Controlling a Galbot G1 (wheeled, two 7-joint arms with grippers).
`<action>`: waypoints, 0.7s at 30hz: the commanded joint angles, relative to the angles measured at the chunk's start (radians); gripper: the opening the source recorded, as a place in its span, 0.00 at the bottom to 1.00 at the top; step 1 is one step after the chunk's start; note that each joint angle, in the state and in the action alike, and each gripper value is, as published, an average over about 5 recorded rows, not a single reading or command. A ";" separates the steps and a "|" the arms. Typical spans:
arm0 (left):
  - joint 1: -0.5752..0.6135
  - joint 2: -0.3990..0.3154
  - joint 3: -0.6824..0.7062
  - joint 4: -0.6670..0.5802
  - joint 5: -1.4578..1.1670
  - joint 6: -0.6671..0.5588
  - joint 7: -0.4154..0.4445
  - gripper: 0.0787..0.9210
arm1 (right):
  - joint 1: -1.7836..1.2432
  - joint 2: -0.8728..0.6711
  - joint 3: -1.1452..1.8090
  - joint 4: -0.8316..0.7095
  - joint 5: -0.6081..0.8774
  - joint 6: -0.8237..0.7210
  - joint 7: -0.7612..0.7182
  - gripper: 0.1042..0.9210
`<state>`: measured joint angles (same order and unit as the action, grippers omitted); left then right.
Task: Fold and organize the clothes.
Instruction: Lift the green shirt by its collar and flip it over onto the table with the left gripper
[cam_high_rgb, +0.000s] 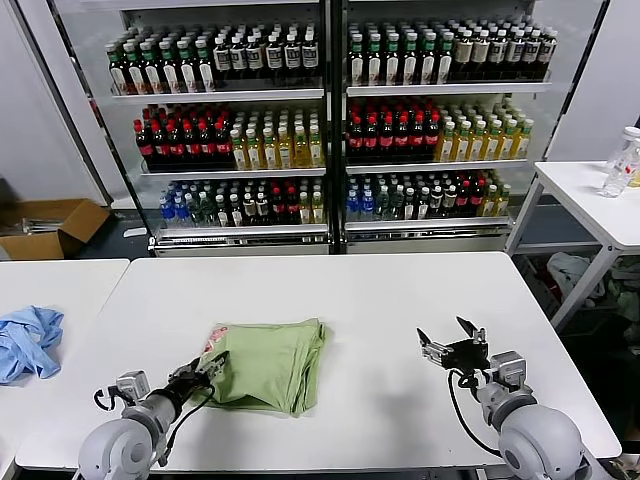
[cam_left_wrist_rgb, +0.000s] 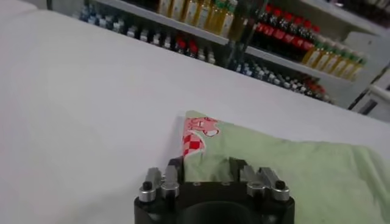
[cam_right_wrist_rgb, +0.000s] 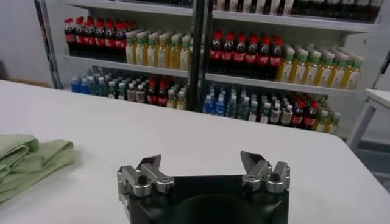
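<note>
Soft green cotton, the polo shirt lies folded on the white surface in the head view, the left end effector at its near-left edge, the right end effector well apart, spread wide and empty. The left wrist view shows that end effector's fingers straddling the hem beside the checkered print; whether they pinch it I cannot tell. Light and limp, it should handle best gripped through stacked layers at a corner

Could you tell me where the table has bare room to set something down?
Free: the far half of the table behind the green shirt, and the strip between shirt and right gripper. Crowded: the near-left corner, where the left gripper meets the shirt's edge.
</note>
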<state>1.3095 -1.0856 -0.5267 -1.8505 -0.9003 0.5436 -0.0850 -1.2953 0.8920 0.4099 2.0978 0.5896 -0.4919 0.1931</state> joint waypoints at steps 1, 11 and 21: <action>-0.015 -0.009 -0.044 0.054 -0.287 0.034 0.071 0.45 | -0.023 -0.002 0.040 0.020 0.004 0.001 0.003 0.88; 0.019 -0.028 -0.245 0.059 -0.587 0.035 0.044 0.11 | -0.037 -0.011 0.064 0.035 0.014 0.003 0.005 0.88; 0.050 0.134 -0.624 0.022 -0.667 0.034 -0.018 0.03 | -0.002 -0.012 0.045 0.027 0.026 0.016 0.005 0.88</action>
<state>1.3391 -1.0902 -0.7805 -1.8161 -1.3975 0.5729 -0.0709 -1.3138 0.8794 0.4603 2.1268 0.6132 -0.4808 0.1984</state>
